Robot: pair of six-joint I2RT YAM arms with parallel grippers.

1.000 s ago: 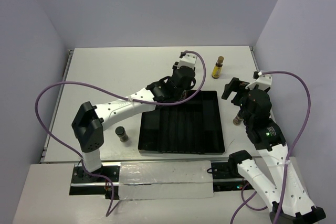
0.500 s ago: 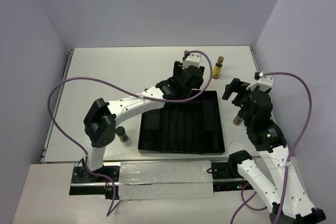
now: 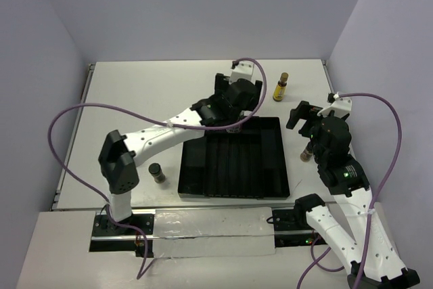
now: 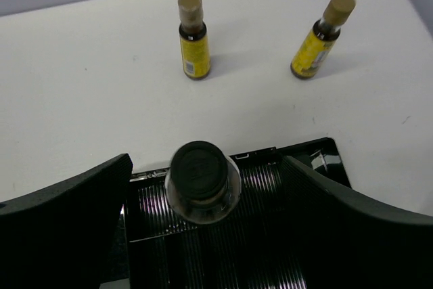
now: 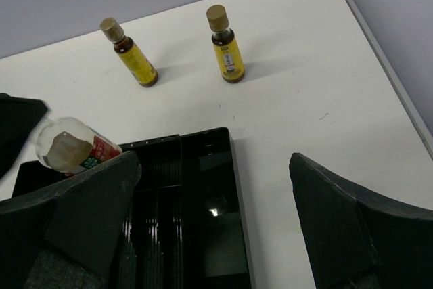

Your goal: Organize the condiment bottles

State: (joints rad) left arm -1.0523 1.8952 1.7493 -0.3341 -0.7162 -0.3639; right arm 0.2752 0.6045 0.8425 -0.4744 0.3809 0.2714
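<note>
The clear bottle (image 4: 203,181) with a black cap and red-white label (image 5: 74,150) stands in the far end of the black ridged tray (image 3: 233,160). My left gripper (image 4: 206,166) hangs over it, open, its fingers (image 4: 67,201) wide on either side and not touching it. Two slim yellow bottles (image 4: 193,45) (image 4: 318,49) stand on the table beyond the tray; one shows in the top view (image 3: 280,87). A short dark jar (image 3: 157,172) stands left of the tray, another (image 3: 306,154) to the right of it. My right gripper (image 5: 213,160) is open and holds nothing, above the tray's right far corner.
The tray's ridged lanes (image 5: 203,221) hold nothing else that I can see. The table's right edge (image 5: 385,65) and back wall lie close behind the yellow bottles. My left arm (image 3: 162,133) reaches across the table to the tray's far edge.
My left gripper has gone from shut on the clear bottle to wide open, leaving the bottle standing in the tray. The right arm has not moved.
</note>
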